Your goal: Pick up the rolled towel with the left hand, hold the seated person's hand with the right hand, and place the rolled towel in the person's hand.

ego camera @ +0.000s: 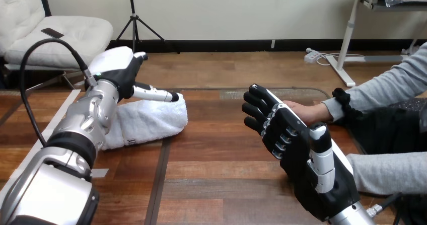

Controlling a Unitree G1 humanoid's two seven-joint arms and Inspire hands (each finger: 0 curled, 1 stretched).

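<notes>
The towel's (151, 119) left end is hidden behind the left arm (83, 124). The left hand (118, 69) shows its back and its underside is out of sight, so whether it touches the towel cannot be told. The right hand (297, 149) covers most of the person's hand (304, 111). Just a strip by the wrist shows, and the two seem to touch, though the contact itself is hidden. The person's sleeves (382, 89) run off the right edge. The right arm (348, 217) is cut off by the bottom edge, and the left arm by the bottom left corner.
</notes>
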